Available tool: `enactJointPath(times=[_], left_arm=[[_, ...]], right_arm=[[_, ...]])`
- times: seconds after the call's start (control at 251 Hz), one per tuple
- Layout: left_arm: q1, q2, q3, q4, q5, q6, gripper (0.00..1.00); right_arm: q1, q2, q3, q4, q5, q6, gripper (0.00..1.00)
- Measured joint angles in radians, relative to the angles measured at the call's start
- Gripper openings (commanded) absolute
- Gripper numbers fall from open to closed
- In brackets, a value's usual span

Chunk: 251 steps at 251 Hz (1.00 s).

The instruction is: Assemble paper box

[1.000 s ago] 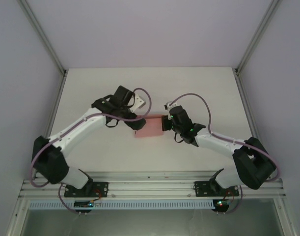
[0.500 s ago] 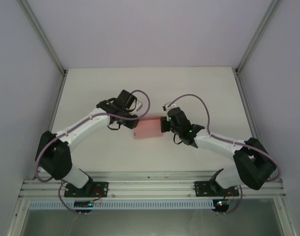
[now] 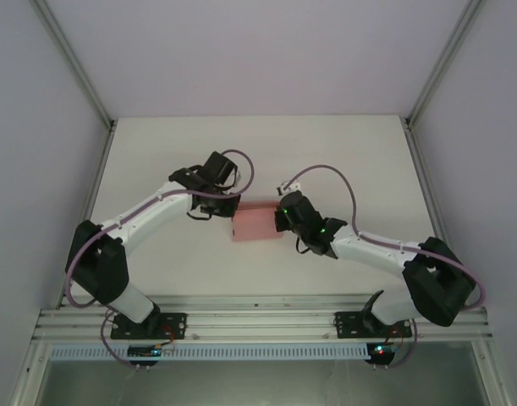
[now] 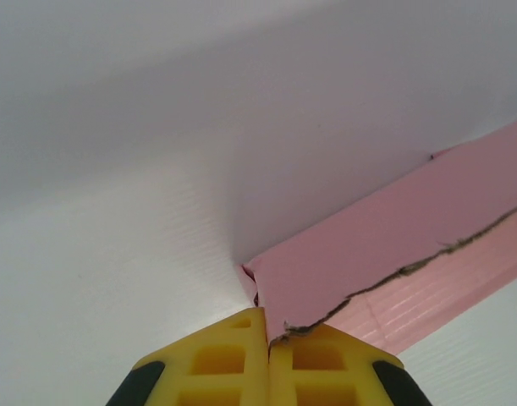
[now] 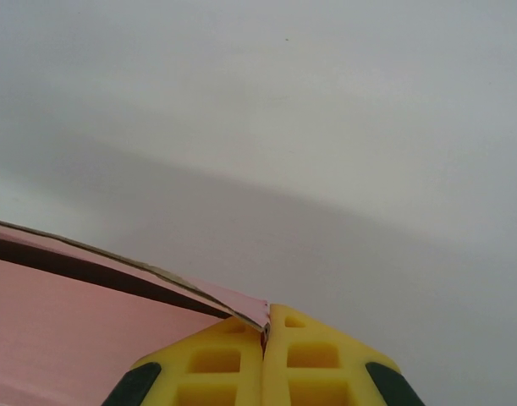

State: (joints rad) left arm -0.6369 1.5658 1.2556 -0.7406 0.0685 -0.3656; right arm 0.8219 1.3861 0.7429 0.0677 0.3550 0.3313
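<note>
Past the arm bases at the near edge, the box (image 3: 256,223) sits mid-worktop (image 3: 343,152) between the two arms. The left fingers (image 3: 231,205) are clenched on its left end. Seen from the left wrist, these yellow fingers (image 4: 256,334) pinch a corner of the pink box (image 4: 385,245), whose ragged edge runs off to the right. The right fingers (image 3: 281,216) are clenched on the right end. From the right wrist, they (image 5: 275,331) nip a thin corner of the box (image 5: 72,330). Beyond it, white worktop runs to the back wall (image 3: 258,51).
</note>
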Motion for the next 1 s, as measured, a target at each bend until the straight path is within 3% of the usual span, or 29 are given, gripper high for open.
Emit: enactJointPath(times=[0.216,0.411,0.702,1.002], left_arm=[[0.063,0.007,0.011,-0.020,0.105,-0.119,0.00],[0.065,0.007,0.005,-0.009,0.128,-0.126,0.00],[-0.008,-0.032,-0.083,0.094,-0.023,-0.052,0.00],[-0.078,-0.159,-0.311,0.361,-0.097,-0.058,0.00]], right_arm=[[0.104,-0.021,-0.027,-0.005,0.134,0.001,0.00],[0.119,-0.029,-0.051,0.024,0.164,0.001,0.00],[0.119,-0.056,-0.096,0.065,0.173,-0.003,0.00],[0.133,-0.081,-0.185,0.197,0.193,-0.036,0.00]])
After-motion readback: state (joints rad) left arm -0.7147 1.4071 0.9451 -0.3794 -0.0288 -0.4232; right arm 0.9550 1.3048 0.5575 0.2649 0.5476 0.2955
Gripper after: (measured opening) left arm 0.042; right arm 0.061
